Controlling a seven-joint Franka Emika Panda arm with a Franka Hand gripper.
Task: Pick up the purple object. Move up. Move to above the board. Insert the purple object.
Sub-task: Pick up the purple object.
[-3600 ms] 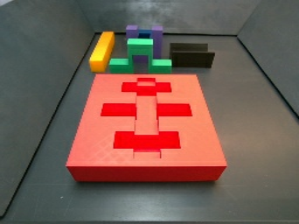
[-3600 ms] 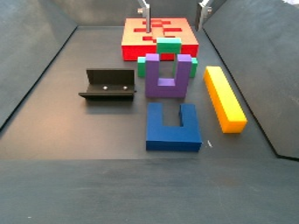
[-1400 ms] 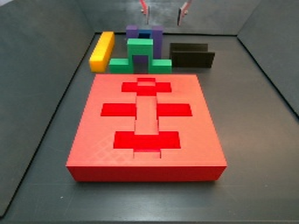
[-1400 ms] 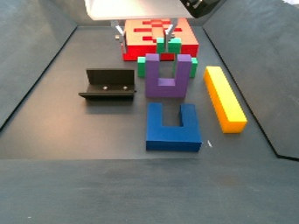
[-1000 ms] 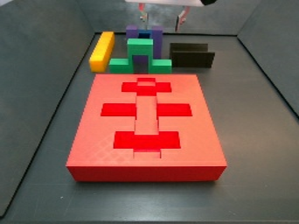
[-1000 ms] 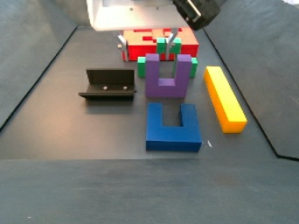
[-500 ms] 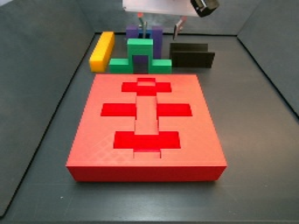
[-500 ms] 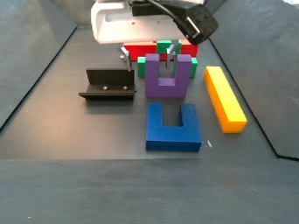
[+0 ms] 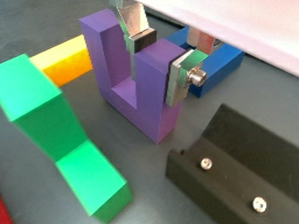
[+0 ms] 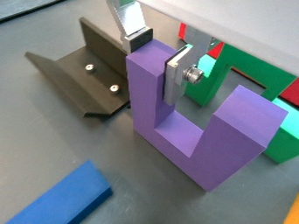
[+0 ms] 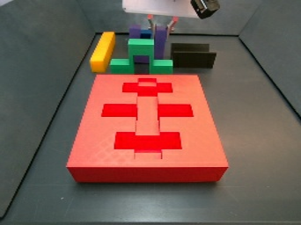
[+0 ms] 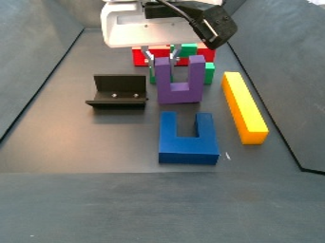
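The purple object (image 12: pixel 181 86) stands on the dark counter (image 12: pixel 76 133) with its two arms upright, between the green block (image 12: pixel 188 54) behind it and the blue block (image 12: pixel 189 139) in front of it in this side view. The gripper (image 9: pixel 163 58) is down over one of the purple arms: in both wrist views a silver finger (image 10: pixel 179 72) lies flat against one face of that arm and the other finger (image 10: pixel 128 21) sits on the opposite side, so the jaws straddle the arm. Whether they press on it or only bracket it cannot be told. The purple object's base rests on the counter. The fixture (image 12: pixel 117 93) stands beside it, apart, and the yellow bar (image 12: pixel 242 106) lies along its other side. The board (image 11: pixel 147 125) lies flat, beyond the green block, its cutouts empty.
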